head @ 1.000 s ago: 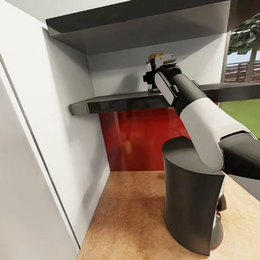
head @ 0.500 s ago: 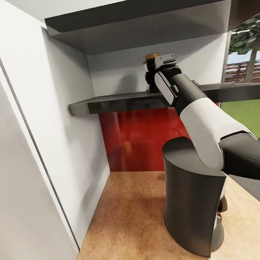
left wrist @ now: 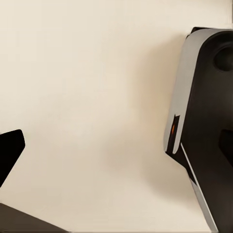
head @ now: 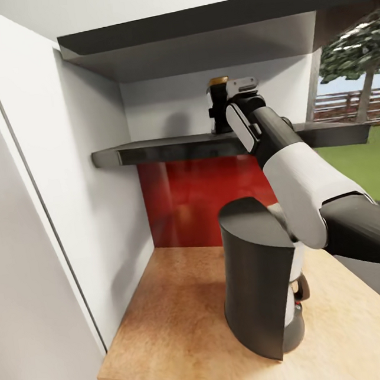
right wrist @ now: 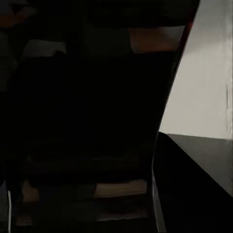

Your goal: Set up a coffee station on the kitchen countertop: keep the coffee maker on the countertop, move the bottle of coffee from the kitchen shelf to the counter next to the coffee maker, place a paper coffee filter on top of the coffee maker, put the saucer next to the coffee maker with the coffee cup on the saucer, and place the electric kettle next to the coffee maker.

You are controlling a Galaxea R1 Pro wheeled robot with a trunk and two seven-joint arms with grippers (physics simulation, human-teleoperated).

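1. The kitchen shelf (head: 167, 150) carried the bottle of coffee (head: 219, 104) near its middle, back from the front edge.
2. The right gripper (head: 223, 110) sat at the bottle; whether it had clamped, I could not tell.
3. Judged step: fetching the bottle. Next, lift clear and lower it beside the coffee maker (head: 257, 277) on the kitchen countertop (head: 171, 329).
4. The head view showed part of the machine's white front (left wrist: 180, 102).

Our right arm (head: 299, 182) stretches up and forward, wrist high; whether its fingers are closed, we cannot tell.
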